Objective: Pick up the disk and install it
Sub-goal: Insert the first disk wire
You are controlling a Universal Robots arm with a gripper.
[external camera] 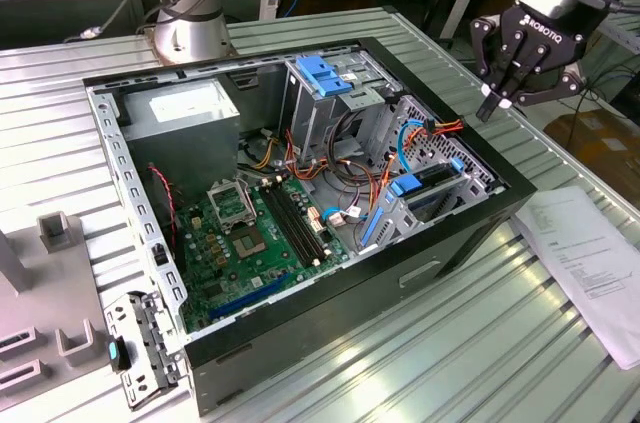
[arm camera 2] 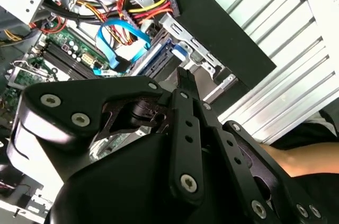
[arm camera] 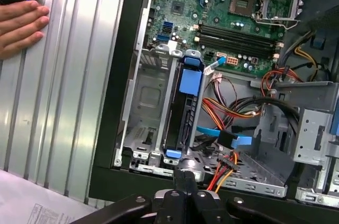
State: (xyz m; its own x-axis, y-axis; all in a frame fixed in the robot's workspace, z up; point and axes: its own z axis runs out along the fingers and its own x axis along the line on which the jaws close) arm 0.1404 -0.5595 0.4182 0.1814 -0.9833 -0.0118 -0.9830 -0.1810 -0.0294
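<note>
The disk [external camera: 432, 181] stands on edge in a slot of the drive bay at the open computer case's corner, on the exterior view's right. Its dark body [arm camera: 181, 115] carries a bright blue carrier rail [arm camera: 191, 80]; its edge [arm camera 2: 157, 60] also shows in the second wrist view. My gripper [external camera: 496, 103] hangs above and beyond that corner, outside the case and apart from the disk. In both wrist views the black fingertips [arm camera: 185, 177] press together with nothing between them, so the gripper [arm camera 2: 186, 80] is shut and holds nothing.
The case [external camera: 300, 323] lies open on a ribbed metal table [external camera: 500, 343], showing the motherboard [external camera: 260, 233], loose cables and a blue handle [external camera: 325, 73] on the drive cage. A paper sheet [external camera: 590, 253] lies at the right. A person's hand [arm camera: 21, 17] rests on the table.
</note>
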